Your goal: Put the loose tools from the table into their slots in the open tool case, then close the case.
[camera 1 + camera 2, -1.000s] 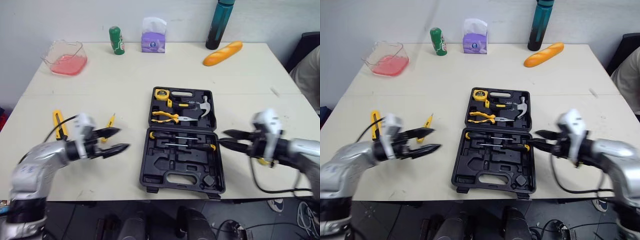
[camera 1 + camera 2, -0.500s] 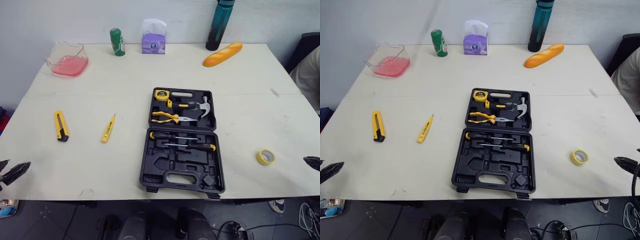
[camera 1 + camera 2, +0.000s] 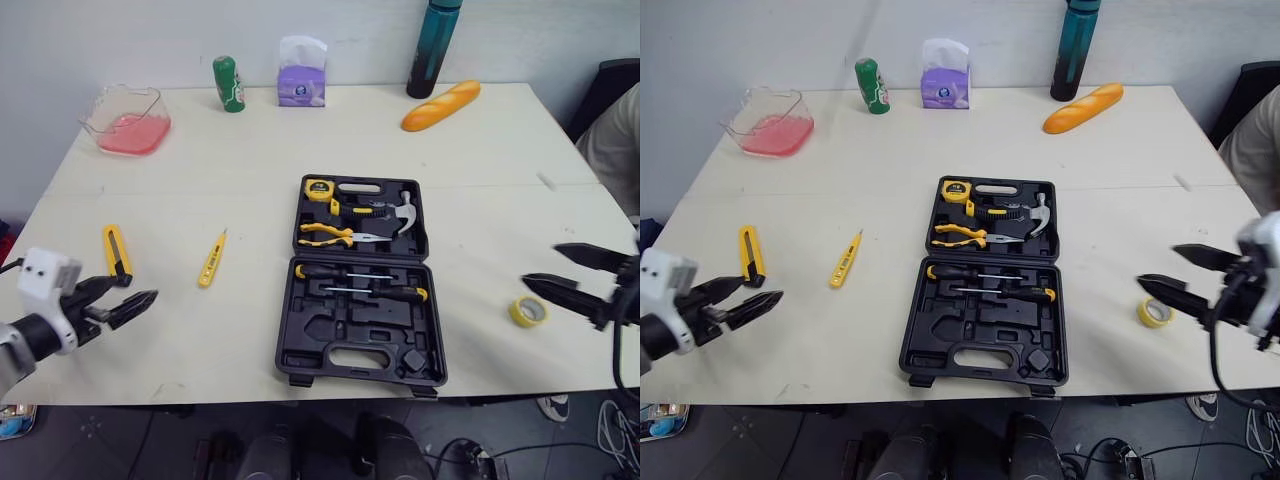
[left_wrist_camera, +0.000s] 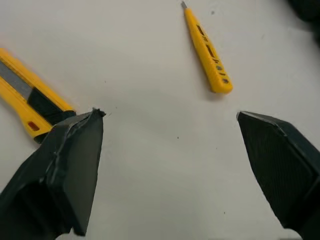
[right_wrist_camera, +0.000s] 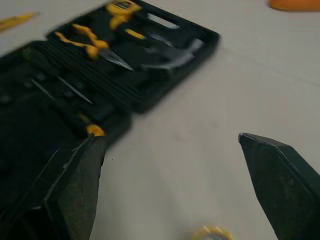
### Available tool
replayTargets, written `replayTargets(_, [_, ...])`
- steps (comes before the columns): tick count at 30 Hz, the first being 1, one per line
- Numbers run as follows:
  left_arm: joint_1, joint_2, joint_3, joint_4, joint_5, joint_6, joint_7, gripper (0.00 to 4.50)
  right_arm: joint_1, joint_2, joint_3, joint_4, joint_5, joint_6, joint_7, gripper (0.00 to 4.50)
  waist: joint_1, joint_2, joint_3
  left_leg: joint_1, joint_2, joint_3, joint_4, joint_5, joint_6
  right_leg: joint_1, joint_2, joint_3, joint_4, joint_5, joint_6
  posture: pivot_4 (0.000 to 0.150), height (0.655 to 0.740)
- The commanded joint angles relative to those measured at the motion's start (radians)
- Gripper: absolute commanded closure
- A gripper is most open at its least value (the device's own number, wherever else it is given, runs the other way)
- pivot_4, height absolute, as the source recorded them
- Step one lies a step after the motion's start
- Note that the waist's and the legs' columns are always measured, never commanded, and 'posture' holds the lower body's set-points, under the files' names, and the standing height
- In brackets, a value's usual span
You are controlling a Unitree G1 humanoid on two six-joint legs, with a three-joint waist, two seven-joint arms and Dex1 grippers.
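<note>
Black tool case [image 3: 330, 335] open | bowl [image 3: 148, 100], can [image 3: 229, 84], bread [image 3: 441, 105] at far edge | left end effector [image 3: 138, 290], right end effector [image 3: 540, 263] released

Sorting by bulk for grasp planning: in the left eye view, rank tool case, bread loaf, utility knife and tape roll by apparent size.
1. tool case
2. bread loaf, though farthest away
3. utility knife and tape roll: too alike to rank

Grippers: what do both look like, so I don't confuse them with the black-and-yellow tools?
The left gripper and right gripper each have two matte black fingers, wedge-shaped and tapering to points, on a white housing. The left housing carries two small dark dots. A black cable loops below the right wrist. Neither has any yellow.
</note>
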State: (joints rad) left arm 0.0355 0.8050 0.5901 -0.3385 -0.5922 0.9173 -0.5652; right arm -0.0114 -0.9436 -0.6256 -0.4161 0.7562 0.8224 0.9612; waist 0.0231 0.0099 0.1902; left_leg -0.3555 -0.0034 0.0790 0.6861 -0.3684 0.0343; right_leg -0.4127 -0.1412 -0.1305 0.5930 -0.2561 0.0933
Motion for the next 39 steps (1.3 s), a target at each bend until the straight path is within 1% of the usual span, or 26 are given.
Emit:
replayTargets(1, [-0.087, -0.038, -0.080, -0.114, -0.019, 0.107, 0.124, 0.00, -0.089, 0.014, 0.084, -0.146, 0.128, 0.048, -0.063, 0.10, 0.001, 0.000, 0.000, 0.000, 0.000, 0.000, 0.000, 0.000, 0.000, 0.000, 0.000, 0.000, 0.000, 0.000, 0.000, 0.150, 0.7348])
replayTargets(5, [-0.189, -0.100, -0.213, -0.118, 0.068, 0.174, 0.277, 0.00, -0.226, 0.037, 0.232, -0.201, 0.178, 0.053, -0.107, 0.10, 0.003, -0.001, 0.000, 0.000, -0.001, 0.000, 0.000, 0.003, 0.005, 0.001, 0.003, 0.000, 0.000, 0.001, 0.002, 0.150, 0.7348])
replayTargets(7, [-0.227, -0.143, -0.253, -0.103, 0.094, 0.181, 0.326, 0.00, -0.282, 0.048, 0.301, -0.211, 0.178, 0.044, -0.113, 0.10, 0.003, -0.001, 0.000, -0.001, -0.001, 0.000, 0.000, 0.003, 0.005, 0.001, 0.008, 0.000, -0.001, 0.001, 0.002, 0.150, 0.7348])
replayTargets(12, [-0.302, -0.207, -0.352, -0.028, 0.165, 0.154, 0.376, 0.00, -0.386, 0.088, 0.426, -0.206, 0.175, 0.031, -0.120, 0.10, 0.003, -0.002, 0.000, -0.001, -0.001, 0.002, 0.000, 0.005, 0.006, 0.001, 0.010, 0.000, -0.001, 0.001, 0.002, 0.150, 0.7348])
replayTargets(17, [-0.354, -0.237, -0.439, 0.040, 0.246, 0.131, 0.416, 0.00, -0.426, 0.125, 0.518, -0.216, 0.141, 0.012, -0.133, 0.10, 0.003, -0.004, 0.000, -0.001, -0.001, 0.002, 0.000, 0.005, 0.006, 0.001, 0.010, 0.000, -0.001, 0.001, 0.002, 0.150, 0.7348])
replayTargets(21, [-0.373, -0.288, -0.475, 0.056, 0.276, 0.150, 0.442, 0.00, -0.450, 0.153, 0.537, -0.202, 0.124, -0.003, -0.159, 0.10, 0.004, -0.004, -0.001, -0.001, -0.001, 0.002, 0.001, 0.007, 0.006, 0.001, 0.009, 0.000, 0.000, 0.001, 0.002, 0.150, 0.7348])
replayTargets(24, [-0.373, -0.320, -0.461, 0.076, 0.288, 0.157, 0.451, 0.00, -0.449, 0.155, 0.527, -0.204, 0.128, 0.003, -0.169, 0.10, 0.006, -0.004, -0.001, 0.000, -0.001, 0.002, 0.001, 0.007, 0.006, 0.002, 0.008, 0.000, 0.001, 0.001, 0.002, 0.150, 0.7348])
replayTargets(34, [-0.398, -0.346, -0.473, 0.138, 0.319, 0.131, 0.441, 0.00, -0.435, 0.157, 0.515, -0.208, 0.138, 0.002, -0.186, 0.10, 0.010, -0.005, -0.001, 0.002, -0.001, 0.002, 0.002, 0.008, 0.006, 0.003, 0.005, 0.001, 0.002, 0.001, 0.002, 0.150, 0.7348])
replayTargets(37, [-0.391, -0.351, -0.480, 0.137, 0.322, 0.138, 0.435, 0.78, -0.430, 0.163, 0.515, -0.211, 0.143, 0.003, -0.196, 0.00, 0.011, -0.005, -0.001, 0.002, -0.001, 0.002, 0.002, 0.008, 0.006, 0.003, 0.003, 0.001, 0.002, 0.001, 0.002, 0.150, 0.7348])
replayTargets(39, [-0.391, -0.354, -0.475, 0.133, 0.323, 0.149, 0.438, 1.52, -0.426, 0.162, 0.514, -0.214, 0.144, 0.003, -0.199, 0.00, 0.009, -0.005, -0.001, 0.002, -0.001, 0.002, 0.002, 0.008, 0.006, 0.003, 0.003, 0.001, 0.002, 0.001, 0.002, 0.150, 0.7348])
